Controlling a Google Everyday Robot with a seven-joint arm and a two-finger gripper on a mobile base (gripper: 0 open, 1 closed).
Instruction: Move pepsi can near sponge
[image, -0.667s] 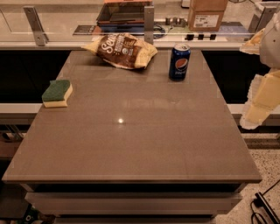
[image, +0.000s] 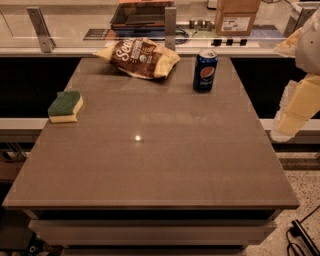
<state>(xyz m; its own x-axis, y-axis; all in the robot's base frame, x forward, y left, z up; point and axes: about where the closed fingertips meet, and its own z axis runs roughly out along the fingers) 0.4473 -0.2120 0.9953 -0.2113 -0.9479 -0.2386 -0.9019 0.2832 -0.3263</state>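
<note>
Where the grey table (image: 150, 170) meets its far right corner, we see the pepsi can (image: 205, 70) standing upright, its silver top up and its round logo facing us. The gripper (image: 295, 107) hangs off the table's right side, beyond the edge and above the floor. It shows as pale cream-yellow parts of the arm against the dark gap. It is released, and it holds nothing that we can see.

The can lies to the left of the gripper and farther back, well apart from it, with the bare right edge of the table between them. The sponge (image: 65, 106) rests flat near the left edge of the table, green scouring side up over its pale yellow foam. It is well apart from the can, across most of the table's width.

A brown-and-yellow chip bag (image: 141, 58) lies crumpled at the far edge, left of the can and near it but not touching. Behind the table runs a pale counter with a cardboard box (image: 237, 16) on it and a metal post (image: 170, 27) standing behind the bag.
</note>
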